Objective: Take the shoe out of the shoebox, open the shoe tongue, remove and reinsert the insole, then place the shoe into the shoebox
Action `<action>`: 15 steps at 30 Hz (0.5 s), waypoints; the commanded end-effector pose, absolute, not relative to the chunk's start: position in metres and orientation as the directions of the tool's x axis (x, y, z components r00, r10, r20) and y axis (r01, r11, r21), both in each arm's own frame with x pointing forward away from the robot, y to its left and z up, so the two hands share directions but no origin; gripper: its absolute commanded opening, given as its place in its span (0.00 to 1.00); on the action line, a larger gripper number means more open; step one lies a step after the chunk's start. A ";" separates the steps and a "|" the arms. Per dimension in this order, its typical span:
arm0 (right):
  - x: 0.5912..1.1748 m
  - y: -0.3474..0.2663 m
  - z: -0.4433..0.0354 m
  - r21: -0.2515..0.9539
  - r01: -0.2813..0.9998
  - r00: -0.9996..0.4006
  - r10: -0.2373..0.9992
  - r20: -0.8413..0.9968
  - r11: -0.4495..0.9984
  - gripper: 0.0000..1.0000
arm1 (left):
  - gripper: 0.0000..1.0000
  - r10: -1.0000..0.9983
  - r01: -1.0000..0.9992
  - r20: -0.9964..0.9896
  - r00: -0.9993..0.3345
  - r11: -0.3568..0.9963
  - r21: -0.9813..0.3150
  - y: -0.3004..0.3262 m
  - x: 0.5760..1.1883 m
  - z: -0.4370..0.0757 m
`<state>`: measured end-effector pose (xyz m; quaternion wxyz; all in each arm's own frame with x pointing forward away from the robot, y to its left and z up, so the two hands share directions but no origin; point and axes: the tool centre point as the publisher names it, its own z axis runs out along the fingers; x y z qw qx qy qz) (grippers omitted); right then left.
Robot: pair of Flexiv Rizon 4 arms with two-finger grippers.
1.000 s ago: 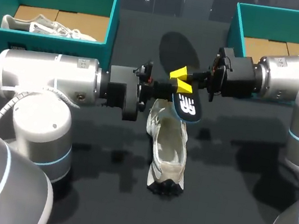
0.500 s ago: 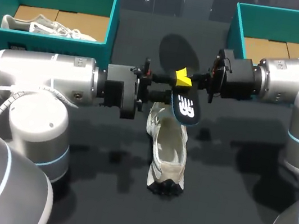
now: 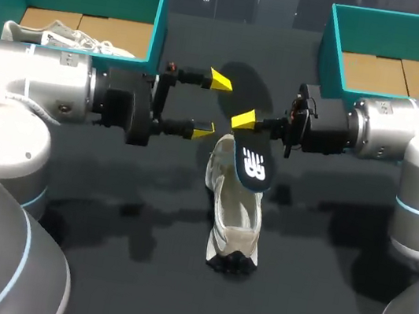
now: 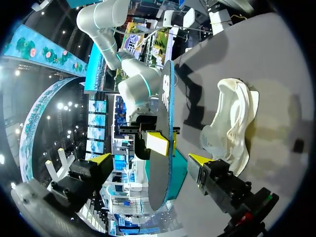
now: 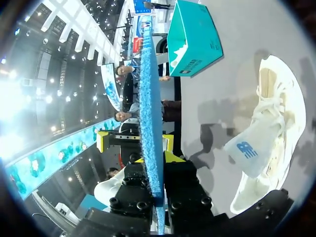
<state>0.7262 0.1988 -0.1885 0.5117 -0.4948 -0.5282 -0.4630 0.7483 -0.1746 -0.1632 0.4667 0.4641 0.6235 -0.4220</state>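
A pale cream shoe (image 3: 236,221) lies on the black table at the middle, also seen in the left wrist view (image 4: 232,121) and the right wrist view (image 5: 279,113). My right gripper (image 3: 245,120) is shut on the middle of the dark insole (image 3: 251,164), which hangs tilted just above the shoe's far end. The right wrist view shows the insole's blue edge (image 5: 150,118) standing up between the right gripper's (image 5: 159,160) fingers. My left gripper (image 3: 211,105) is open and holds nothing, a little to the left of the insole. In the left wrist view the insole (image 4: 165,128) stands ahead of the left gripper (image 4: 150,160).
A teal shoebox (image 3: 162,30) at the back left holds a second pale shoe (image 3: 61,39). Another teal shoebox (image 3: 331,45) stands at the back right with only its cardboard floor showing. Both arms hang over the table's middle.
My left gripper has let go of the insole, opened wide and drawn back to the left. The right gripper keeps the insole, which has dropped slightly towards the shoe.
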 end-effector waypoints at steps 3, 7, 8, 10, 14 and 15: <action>0.727 0.204 -0.191 -0.018 0.997 0.014 0.048 0.999 0.080 0.00 | 1.00 0.212 0.974 -0.967 -0.139 0.207 -0.095 -0.163 0.745 -0.158; 0.727 0.204 -0.191 -0.018 0.997 0.014 0.048 0.999 0.080 0.00 | 1.00 0.212 0.974 -0.967 -0.139 0.207 -0.095 -0.163 0.745 -0.158; 0.727 0.204 -0.191 -0.018 0.997 0.014 0.048 0.999 0.080 0.00 | 1.00 0.212 0.974 -0.967 -0.139 0.207 -0.095 -0.163 0.745 -0.158; 0.727 0.204 -0.191 -0.018 0.997 0.014 0.048 0.999 0.080 0.00 | 1.00 0.212 0.974 -0.967 -0.139 0.207 -0.095 -0.163 0.745 -0.158; 0.727 0.204 -0.191 -0.018 0.997 0.014 0.048 0.999 0.080 0.00 | 1.00 0.283 0.974 -0.953 -0.104 0.221 -0.041 -0.148 0.760 -0.146; 0.727 0.204 -0.191 -0.018 0.997 0.014 0.048 0.999 0.080 0.00 | 1.00 0.319 0.974 -0.942 -0.104 0.222 -0.033 -0.145 0.765 -0.142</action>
